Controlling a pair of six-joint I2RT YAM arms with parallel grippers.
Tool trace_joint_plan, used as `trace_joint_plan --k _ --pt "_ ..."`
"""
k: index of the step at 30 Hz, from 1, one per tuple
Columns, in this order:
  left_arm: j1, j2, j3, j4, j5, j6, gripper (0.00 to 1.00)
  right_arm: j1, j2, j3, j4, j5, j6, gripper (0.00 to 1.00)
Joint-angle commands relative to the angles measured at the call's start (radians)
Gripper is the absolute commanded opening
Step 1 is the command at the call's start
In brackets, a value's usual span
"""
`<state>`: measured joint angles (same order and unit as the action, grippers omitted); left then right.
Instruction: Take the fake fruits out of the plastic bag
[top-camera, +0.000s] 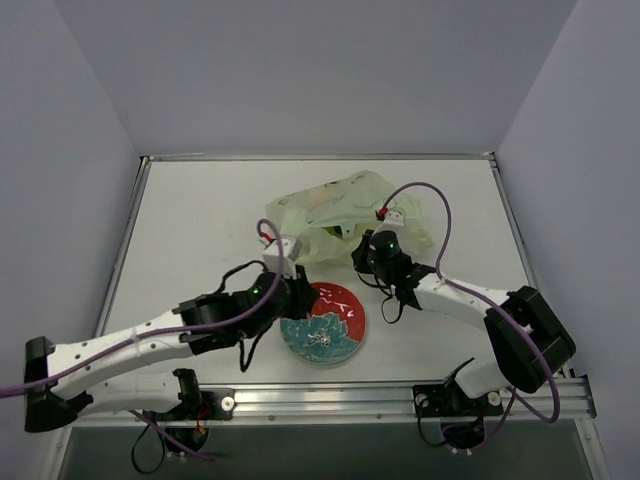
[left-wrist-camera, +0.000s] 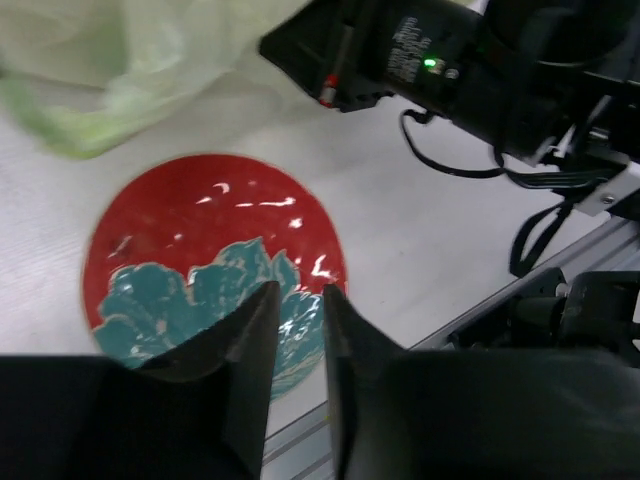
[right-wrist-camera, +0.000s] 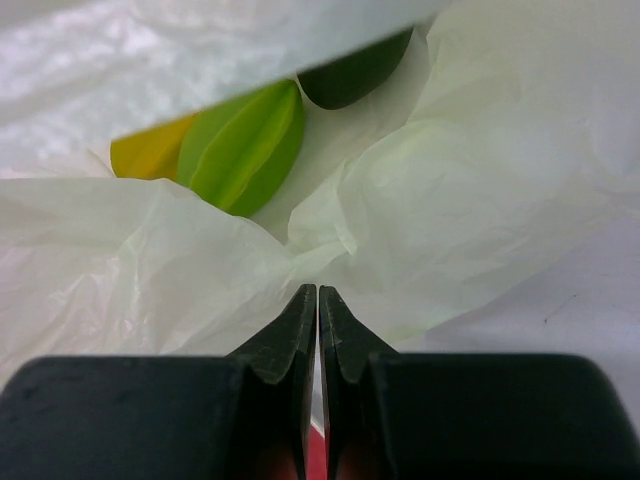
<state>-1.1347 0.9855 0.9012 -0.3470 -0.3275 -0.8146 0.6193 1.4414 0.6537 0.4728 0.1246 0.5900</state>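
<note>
Emptying step in hand; I judge no fruit is out yet.

Tabletop (top-camera: 200, 230) carries the plastic bag (top-camera: 345, 205), slumped at 12 o'clock of the plate (top-camera: 345, 305).

Right hand (right-wrist-camera: 317, 292) sits at the bag's 6 o'clock edge with its jaws pressed together. Film meets the tips, but I cannot tell whether any is pinched.

Left hand (left-wrist-camera: 298, 292) hangs over the plate. Its jaws are a narrow slit apart with nothing between them.

Through the bag mouth, from the right hand's tips:
- light green fruit (right-wrist-camera: 240, 145) at 11 o'clock
- yellow-orange fruit (right-wrist-camera: 150, 150) at 10 o'clock, touching the light green one
- dark green fruit (right-wrist-camera: 355, 75) at 12 o'clock, half under film
- the orange one is not visible

Method note:
- Right hand should hold the upper film up and back toward 12 o'clock to widen the mouth.
- Left hand needs wider jaws before it enters.
- Take the light green fruit first, since it is the least covered.
- Grip across its short axis and keep loose film out of the jaws.
- Smooth plastic will likely slip.
</note>
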Motion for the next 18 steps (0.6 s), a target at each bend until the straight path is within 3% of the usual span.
trace_joint_plan --k 1,4,10,18 --pt "-0.076 0.126 0.145 0.055 -0.143 0.029 0.27 0.008 -0.068 0.027 -0.019 0.03 -0.01 0.02" --pt "-0.041 0.217 0.163 0.152 -0.229 0.058 0.42 0.004 -0.113 0.015 -0.036 0.027 -0.015 0.02" --pt "0.162 0.409 0.228 0.253 -0.186 0.092 0.45 -0.004 -0.185 0.012 -0.08 0.024 -0.032 0.02" --pt "0.222 0.525 0.24 0.367 -0.228 0.152 0.78 -0.007 -0.142 0.07 -0.089 0.017 -0.065 0.02"
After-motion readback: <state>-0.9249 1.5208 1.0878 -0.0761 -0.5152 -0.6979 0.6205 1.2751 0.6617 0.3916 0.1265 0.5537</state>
